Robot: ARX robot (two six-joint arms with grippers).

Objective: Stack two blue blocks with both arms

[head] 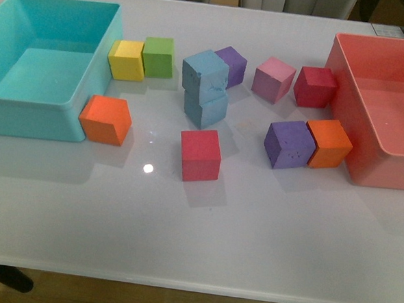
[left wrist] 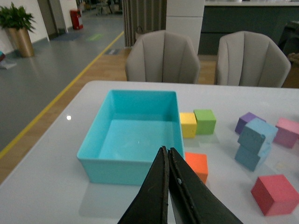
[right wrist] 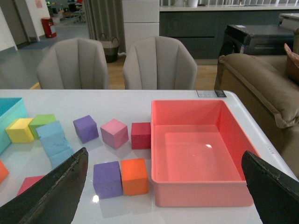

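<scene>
The two blue blocks (head: pixel 205 88) stood stacked near the middle of a white table (head: pixel 197 227), the upper one turned slightly askew on the lower. A purple block (head: pixel 232 64) sat just behind them, touching or nearly so, and a red block (head: pixel 200 155) lay in front, a little apart. To the left, a yellow block (head: pixel 126 60) and a green block (head: pixel 158 57) sat side by side against a big turquoise bin (head: pixel 89 83), and an orange block (head: pixel 106 119) rested at the bin's near corner. To the right were a pink block (head: pixel 273 79) and a dark red block (head: pixel 315 87), the latter against a coral-red bin (head: pixel 346 98). Nearer the front, a second purple block (head: pixel 289 144) and a second orange block (head: pixel 329 143) touched each other beside that bin. Neither arm appeared in the front view. In the left wrist view, the left gripper (left wrist: pixel 168 163) hung above the table with its fingers pressed together and holding nothing. In the right wrist view, the right gripper (right wrist: pixel 163 186) had its fingers (right wrist: pixel 56 191) spread wide apart, also holding nothing.
</scene>
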